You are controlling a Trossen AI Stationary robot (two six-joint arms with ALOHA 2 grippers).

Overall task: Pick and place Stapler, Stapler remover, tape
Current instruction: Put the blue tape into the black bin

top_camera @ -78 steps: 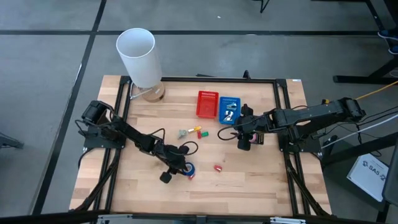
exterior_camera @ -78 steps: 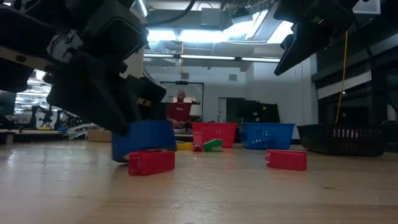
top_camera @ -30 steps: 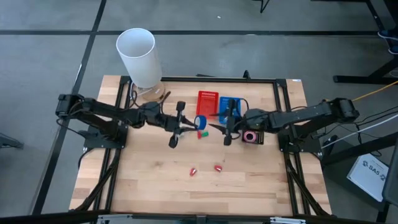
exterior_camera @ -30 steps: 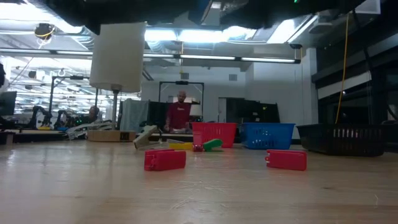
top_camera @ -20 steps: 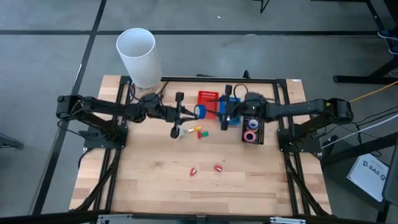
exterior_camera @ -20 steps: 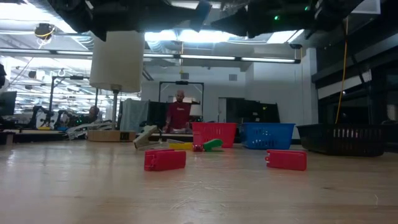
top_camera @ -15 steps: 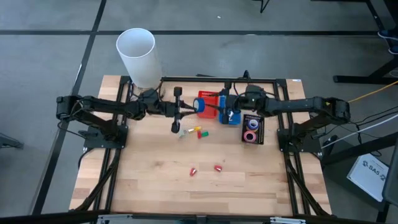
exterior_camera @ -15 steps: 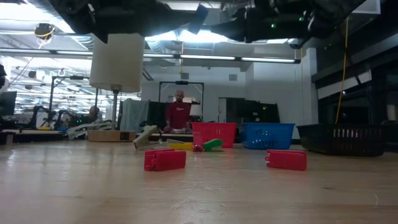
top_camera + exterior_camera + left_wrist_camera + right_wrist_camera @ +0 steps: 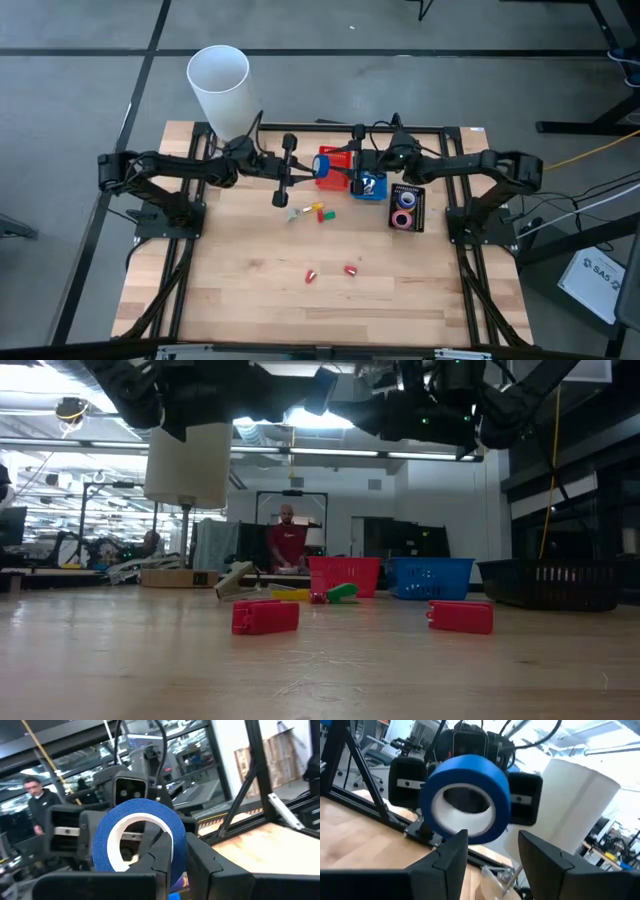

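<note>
Holding the blue tape roll (image 9: 134, 840) aloft over the bench's (image 9: 250, 300) far middle, the left claw (image 9: 322, 174) pinches its rim; the right claw (image 9: 487, 851) (fingers spread, empty) faces the roll's open hole head-on, just beside it, by the red basket (image 9: 337, 157).

A tall white cylinder (image 9: 222, 92) stood at the upper left corner of the wooden surface (image 9: 240, 290). A red basket (image 9: 336, 158) and a blue basket (image 9: 372, 187) sat side by side at upper centre. Two small red blocks (image 9: 311, 274) lay lower centre. A person (image 9: 288, 548) sat beyond.
</note>
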